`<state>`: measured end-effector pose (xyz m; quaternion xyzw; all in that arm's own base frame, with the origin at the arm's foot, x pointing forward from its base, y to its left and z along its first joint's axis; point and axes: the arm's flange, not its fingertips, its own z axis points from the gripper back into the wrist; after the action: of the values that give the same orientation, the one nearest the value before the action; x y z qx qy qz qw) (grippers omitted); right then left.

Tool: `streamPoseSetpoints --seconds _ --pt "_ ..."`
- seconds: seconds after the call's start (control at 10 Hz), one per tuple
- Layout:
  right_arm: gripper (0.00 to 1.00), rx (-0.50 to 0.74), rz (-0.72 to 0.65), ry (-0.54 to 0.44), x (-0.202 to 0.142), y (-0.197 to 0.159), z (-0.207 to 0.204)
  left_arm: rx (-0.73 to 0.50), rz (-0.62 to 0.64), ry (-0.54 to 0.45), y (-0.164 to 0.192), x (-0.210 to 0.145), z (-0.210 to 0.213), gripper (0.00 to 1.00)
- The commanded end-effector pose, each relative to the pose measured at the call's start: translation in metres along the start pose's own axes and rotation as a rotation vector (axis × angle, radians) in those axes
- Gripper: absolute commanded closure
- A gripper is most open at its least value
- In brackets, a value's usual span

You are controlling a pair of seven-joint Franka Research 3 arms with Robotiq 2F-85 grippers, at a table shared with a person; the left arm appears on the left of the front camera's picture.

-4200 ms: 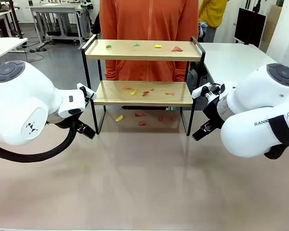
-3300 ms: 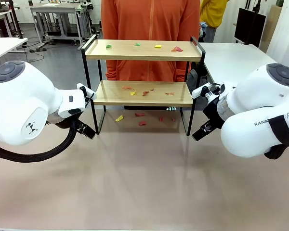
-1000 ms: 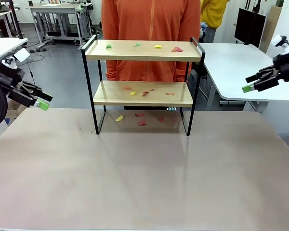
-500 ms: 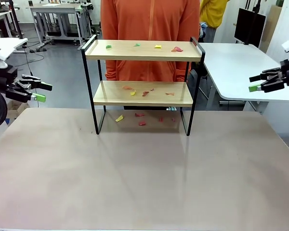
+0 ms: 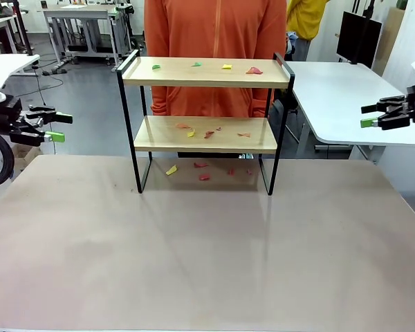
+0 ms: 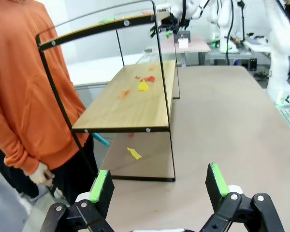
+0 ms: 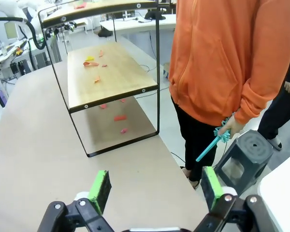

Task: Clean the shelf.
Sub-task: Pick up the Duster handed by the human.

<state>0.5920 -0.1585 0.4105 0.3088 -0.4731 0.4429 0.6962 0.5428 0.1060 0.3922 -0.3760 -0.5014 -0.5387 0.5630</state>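
Front view: your shelf (image 5: 180,75) stands at 12 o'clock on the tan table (image 5: 207,263), at the far edge, upright, both boards level. A person in an orange hoodie (image 5: 214,28) stands right behind it.

Top board carries four paper scraps (image 5: 226,67): two green, one yellow, one red. Lower board has a few red, orange and yellow bits (image 5: 191,133). More scraps (image 5: 171,170) lie on the table under the shelf, between its legs.

Your left gripper (image 5: 59,128) hangs at 9 o'clock, off the table's left edge, well apart from the shelf. Fingers spread wide, nothing between them. In the left wrist view the green pads (image 6: 100,186) stand far apart and empty, with the shelf's end rail at 12 o'clock.

Your right gripper (image 5: 366,116) hangs at 3 o'clock, over the neighbouring white table, also well apart from the shelf. Jaws released, holding nothing. The right wrist view shows its pads (image 7: 210,186) wide apart, with the shelf at 11 o'clock.

In that view the person's hand (image 7: 230,126) at 3 o'clock grips a thin teal tool (image 7: 208,147), possibly a small brush; too small to tell. A black stool (image 7: 244,154) sits just below it.
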Motion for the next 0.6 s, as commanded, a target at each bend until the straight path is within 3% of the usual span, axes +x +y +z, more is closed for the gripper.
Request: streamPoseSetpoints --seconds 0.0,0.5 --pt "0.00 0.006 0.019 -0.069 0.001 -0.011 0.001 -0.013 -0.001 -0.083 0.011 -0.004 0.004 0.00" --pt "0.00 0.010 0.011 -0.155 0.009 -0.016 0.017 -0.019 0.007 -0.179 0.012 0.001 0.021 0.00"
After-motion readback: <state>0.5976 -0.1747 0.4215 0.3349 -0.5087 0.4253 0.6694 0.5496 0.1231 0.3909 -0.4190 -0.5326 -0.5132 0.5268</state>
